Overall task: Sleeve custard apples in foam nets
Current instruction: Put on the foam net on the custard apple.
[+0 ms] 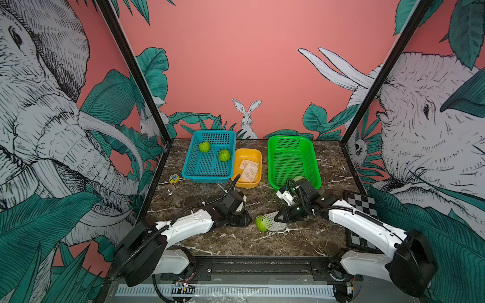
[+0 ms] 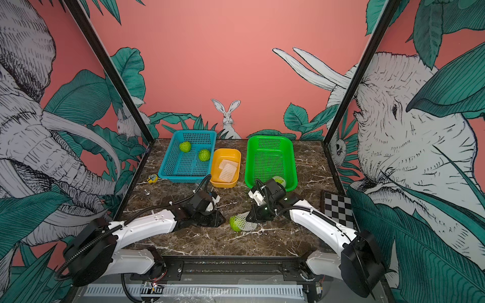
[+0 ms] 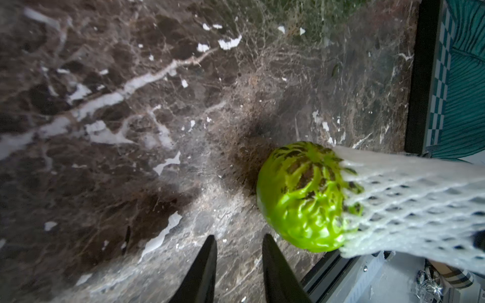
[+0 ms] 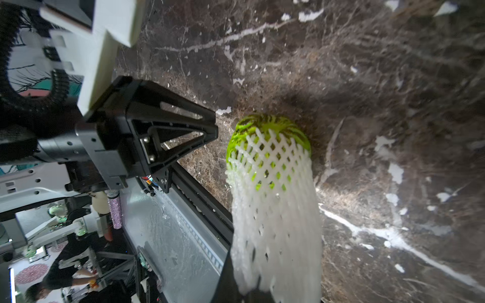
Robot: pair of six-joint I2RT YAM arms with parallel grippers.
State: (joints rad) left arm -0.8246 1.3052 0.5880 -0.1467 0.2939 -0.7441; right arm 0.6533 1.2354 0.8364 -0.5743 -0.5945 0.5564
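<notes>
Dark marble table is filling the booth. Near its 6 o'clock edge a custard apple is lying half inside a foam net. The right gripper is pinching the net's far end, at 3 o'clock from the fruit. Only the left wrist view is showing us that the left gripper is standing with fingers apart, holding nothing, just beside the fruit. Only the top views are showing two bare custard apples in the blue basket at 11 o'clock and spare foam nets in the orange tray at 12.

Pink jungle-mural walls around a dark veined marble tabletop.
</notes>
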